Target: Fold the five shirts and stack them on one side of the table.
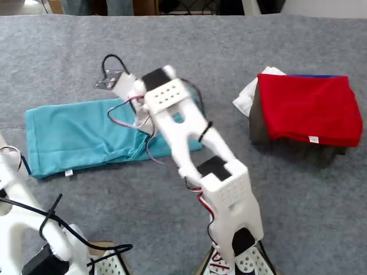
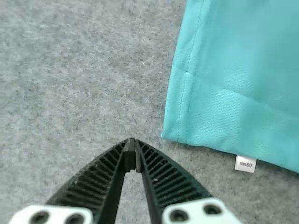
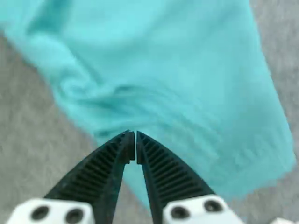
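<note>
Teal shirt point(image 1: 80, 134) lies flat at left-centre of the high view. The stack point(image 1: 259, 129), red shirt point(image 1: 307, 106) on top, sits at right. The right claw point(image 3: 135, 139) is pressed together over teal cloth. The left claw point(image 2: 131, 147) is pressed together over grey felt point(image 2: 70, 70), beside the shirt's labelled corner.

one teal shirt point(image 1: 74, 134), one shirt pile point(image 1: 309, 109), two arms point(image 1: 189, 129).

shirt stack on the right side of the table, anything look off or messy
Slightly. Under the red shirt the layers are not aligned: a white garment pokes out at the stack's far left corner, and a dark garment shows along its left edge.
</note>
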